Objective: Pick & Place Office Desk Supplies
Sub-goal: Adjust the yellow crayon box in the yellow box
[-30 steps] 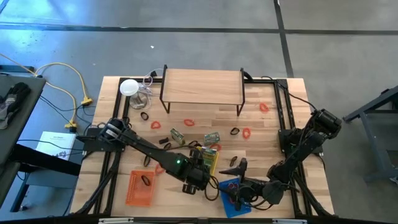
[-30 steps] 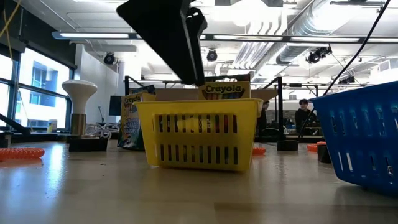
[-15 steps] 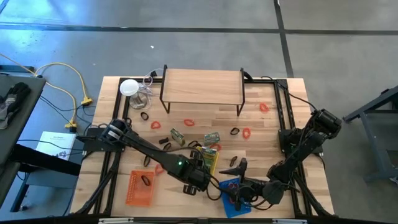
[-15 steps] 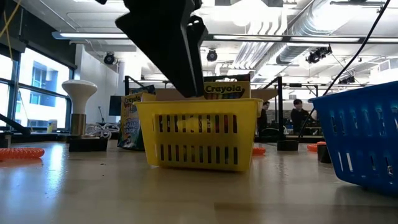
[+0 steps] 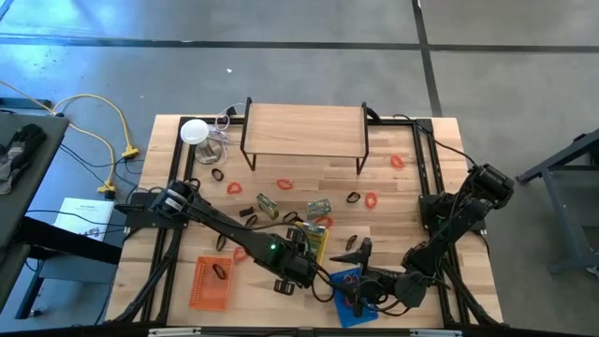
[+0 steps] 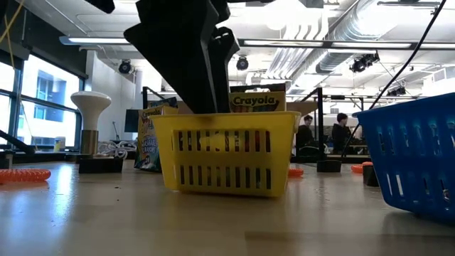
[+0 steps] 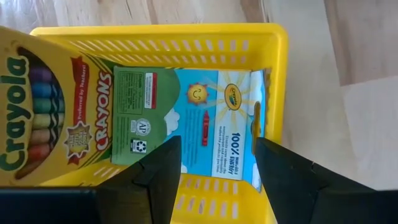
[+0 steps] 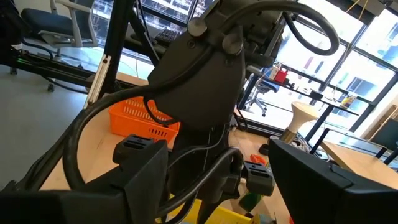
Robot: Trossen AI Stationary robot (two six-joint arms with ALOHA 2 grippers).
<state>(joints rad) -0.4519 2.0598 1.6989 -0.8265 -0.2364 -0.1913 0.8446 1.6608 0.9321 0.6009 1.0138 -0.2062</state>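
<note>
Hovering over the yellow basket near the bench's 6 o'clock edge, the left gripper hangs with its jaws spread and nothing between them, directly above two crayon boxes that already lie inside the basket. The right gripper, jaws also apart and empty, waits at about 5 o'clock over the blue basket, pointing toward the left arm.

The risk from here looks like contact rather than a bad grasp: the left jaws stand close to the basket's rim, and a careless lift or swing could catch the wall and drag or tip the light basket, spilling the boxes. The two arms also sit near each other at the bench's front, so a sweep toward the right could bring them together.

The loose supplies lie well apart from both pairs of jaws. Red rubber bands and small black clips are scattered across the bench's centre, toward 12 o'clock from the left gripper, with green packets nearer. An orange basket sits at 7 o'clock.
</note>
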